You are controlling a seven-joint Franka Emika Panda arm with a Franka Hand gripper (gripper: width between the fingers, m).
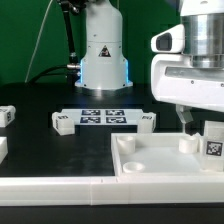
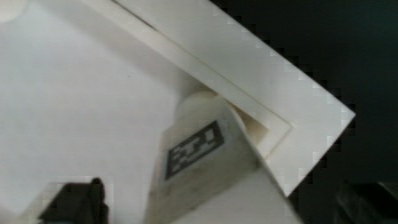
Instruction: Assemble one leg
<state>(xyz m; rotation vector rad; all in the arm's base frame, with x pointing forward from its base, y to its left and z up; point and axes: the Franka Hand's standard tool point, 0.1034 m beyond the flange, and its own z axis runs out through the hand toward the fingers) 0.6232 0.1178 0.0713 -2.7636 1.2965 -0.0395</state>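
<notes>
**Leg at the tray's near right corner**

The white tray (image 1: 165, 160) is lying nearest the camera, its raised rim running along the front, its right end cut off by the frame. The arm is hanging over that corner. The marker board (image 1: 100, 117) is lying well apart on open black table (image 1: 40, 150). The leg (image 2: 210, 150) is standing at the tray's corner. The gripper (image 1: 196, 128) is partly hidden, but it is not clenched.
</notes>
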